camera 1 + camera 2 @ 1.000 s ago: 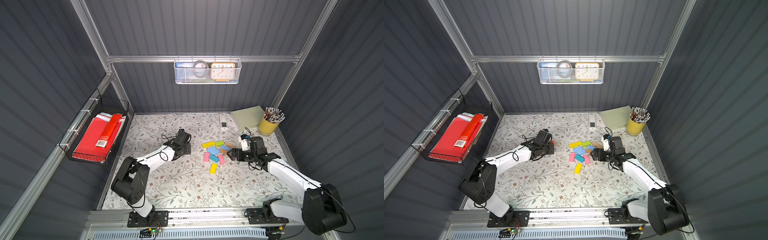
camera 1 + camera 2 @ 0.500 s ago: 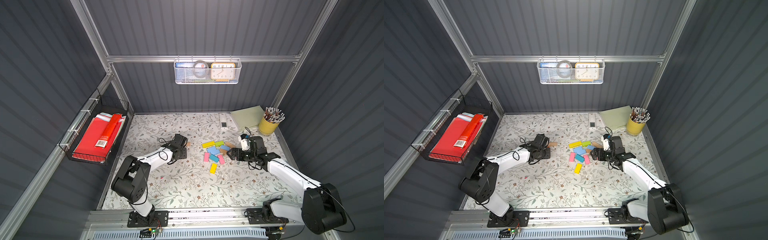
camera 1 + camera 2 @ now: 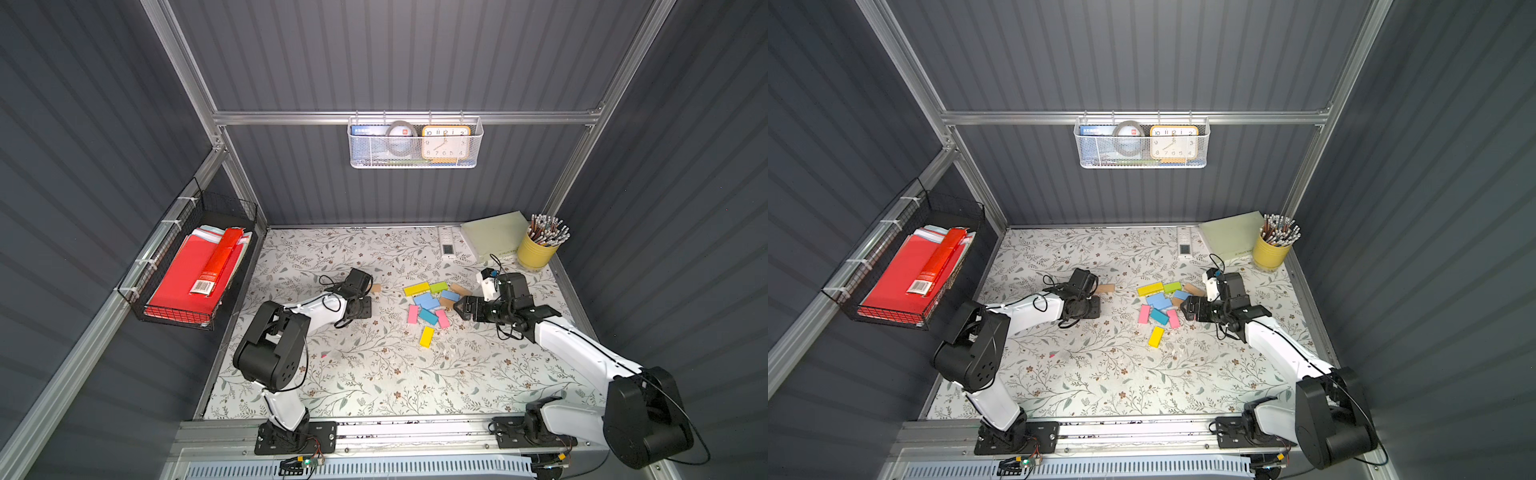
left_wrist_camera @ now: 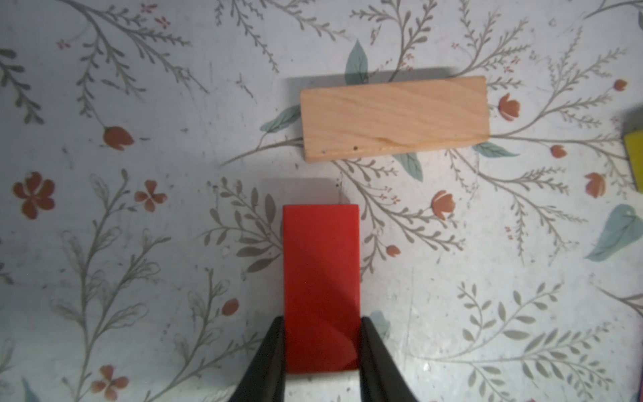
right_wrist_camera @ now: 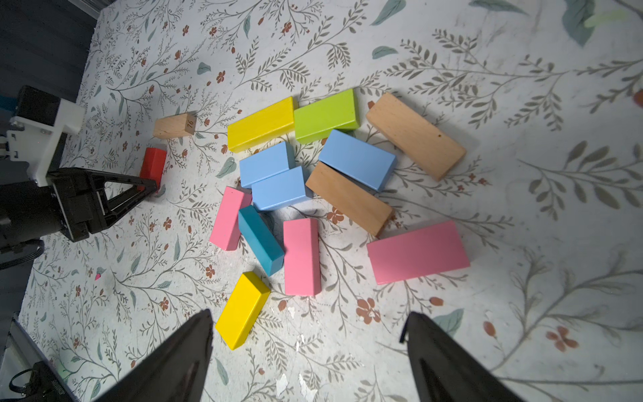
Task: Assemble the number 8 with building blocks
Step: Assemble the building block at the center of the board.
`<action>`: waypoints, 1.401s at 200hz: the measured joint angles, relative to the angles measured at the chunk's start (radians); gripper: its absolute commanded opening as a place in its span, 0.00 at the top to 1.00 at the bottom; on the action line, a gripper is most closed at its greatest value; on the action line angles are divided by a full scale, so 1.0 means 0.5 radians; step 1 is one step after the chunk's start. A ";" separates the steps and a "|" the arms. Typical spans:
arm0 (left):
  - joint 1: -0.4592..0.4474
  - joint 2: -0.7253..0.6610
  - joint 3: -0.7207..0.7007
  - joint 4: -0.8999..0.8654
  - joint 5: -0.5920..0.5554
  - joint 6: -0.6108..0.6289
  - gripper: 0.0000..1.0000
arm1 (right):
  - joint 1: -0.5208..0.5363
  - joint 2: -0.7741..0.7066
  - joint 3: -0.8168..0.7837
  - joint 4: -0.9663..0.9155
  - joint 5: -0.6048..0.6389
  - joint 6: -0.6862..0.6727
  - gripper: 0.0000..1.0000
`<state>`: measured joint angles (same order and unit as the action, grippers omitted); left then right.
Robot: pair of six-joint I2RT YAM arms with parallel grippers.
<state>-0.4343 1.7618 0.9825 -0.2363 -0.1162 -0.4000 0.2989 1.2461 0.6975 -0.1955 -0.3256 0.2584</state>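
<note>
Left wrist view looks straight down on the left tool (image 4: 322, 330), whose two black fingers (image 4: 269, 358) are pinched narrow on the long sides of a red block (image 4: 320, 271), holding it by one end. The block's free end points toward a plain tan block (image 4: 395, 118) that lies flat and crosswise to it, with a strip of flowered bench (image 4: 139, 243) between the two. Whether the red block rests on the bench or hangs just above it cannot be told. In both top views this tool sits left of the middle of the bench, with the tan block just on its far side, well apart from the heap of building blocks (image 3: 426, 300) to the right.

Right wrist view shows that heap lying loose, in no figure. A yellow block (image 5: 261, 123) and a green block (image 5: 325, 115) lie end to end on its far edge. Light blue, pink and tan pieces crowd the middle beside a teal block (image 5: 261, 243), and a second yellow block (image 5: 243, 309) lies alone on the near side. One light blue block (image 5: 356, 160) leans on a second tan block (image 5: 348, 198). The right tool (image 5: 308, 315) stands wide and empty, low over the bench at the right edge of the heap.
</note>
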 measured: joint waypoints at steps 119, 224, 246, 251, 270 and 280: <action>0.047 0.098 0.095 0.079 0.024 0.024 0.61 | 0.000 -0.018 -0.001 -0.007 0.003 0.000 0.09; 0.051 -0.053 0.130 -0.080 0.090 0.022 0.01 | 0.330 0.066 0.127 0.016 0.169 0.006 0.08; 0.092 -0.137 0.237 -0.127 0.100 0.024 0.00 | 0.565 0.277 0.393 0.050 0.288 0.005 0.08; 0.109 -0.158 0.259 -0.127 0.111 0.024 0.00 | 0.603 0.331 0.455 0.060 0.314 0.005 0.08; 0.213 -0.241 0.307 -0.123 0.146 0.026 0.01 | 0.732 0.581 0.701 0.114 0.421 0.000 0.07; 0.287 -0.279 0.320 -0.121 0.156 0.031 0.01 | 0.792 0.734 0.833 0.141 0.477 -0.005 0.07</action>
<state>-0.2909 1.6222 1.1423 -0.2970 -0.0380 -0.3847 0.6949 1.6131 1.1141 -0.1249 -0.0872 0.2558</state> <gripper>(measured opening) 0.994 0.925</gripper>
